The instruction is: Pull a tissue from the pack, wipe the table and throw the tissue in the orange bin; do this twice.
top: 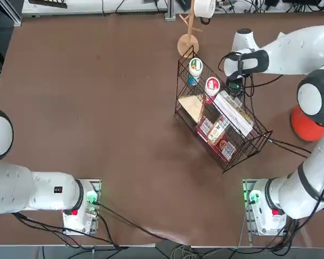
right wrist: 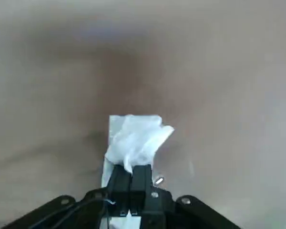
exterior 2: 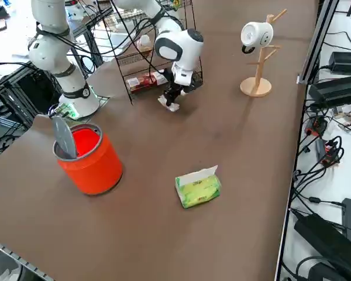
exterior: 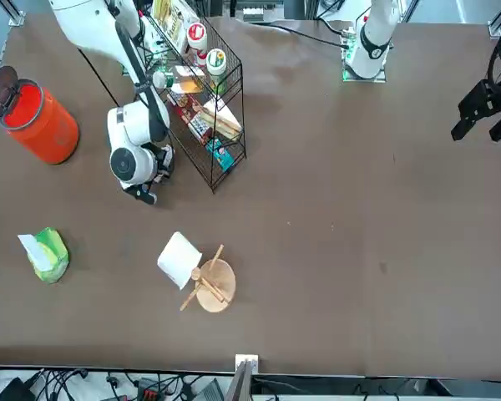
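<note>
White tissue [right wrist: 136, 138] sits clamped in my right gripper [right wrist: 132, 177], pressed low onto the dark-brown tabletop [top: 97, 118] beside the wire basket [top: 227, 140], placed, I judge, for wiping. Farther out, the green pack [exterior 2: 198, 188] lies with its whitish flap up; the orange bin [exterior 2: 89, 157] waits open at my right, cables edging the bench.

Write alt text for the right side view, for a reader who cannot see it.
The right gripper, shut on a white tissue, presses it to the brown table beside a black wire basket. Nearer the camera stand the orange bin and the green pack, a tissue sticking up from it; a wooden mug stand is farther off.
</note>
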Available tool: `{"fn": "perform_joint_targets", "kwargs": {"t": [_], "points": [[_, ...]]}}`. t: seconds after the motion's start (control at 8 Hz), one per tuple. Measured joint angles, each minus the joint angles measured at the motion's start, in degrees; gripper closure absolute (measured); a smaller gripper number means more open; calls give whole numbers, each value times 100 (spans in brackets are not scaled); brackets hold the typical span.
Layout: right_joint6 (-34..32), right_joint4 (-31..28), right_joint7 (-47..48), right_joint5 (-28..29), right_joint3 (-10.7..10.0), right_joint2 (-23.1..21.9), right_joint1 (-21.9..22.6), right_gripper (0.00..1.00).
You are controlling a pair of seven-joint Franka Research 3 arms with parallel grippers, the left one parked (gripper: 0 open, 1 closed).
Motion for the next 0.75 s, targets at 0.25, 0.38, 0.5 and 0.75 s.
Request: {"fn": "perform_joint_targets", "kwargs": {"t": [0.25, 0.38, 0.5, 0.75], "points": [[-7, -167, -18, -47, -6, -87, 0, 99], [-17, -218, -25, -104, -7, -113, 0, 99], [-35, -261, -25, -169, -11, -136, 0, 99], [-67, -334, -30, -266, -45, -172, 0, 99]]}}
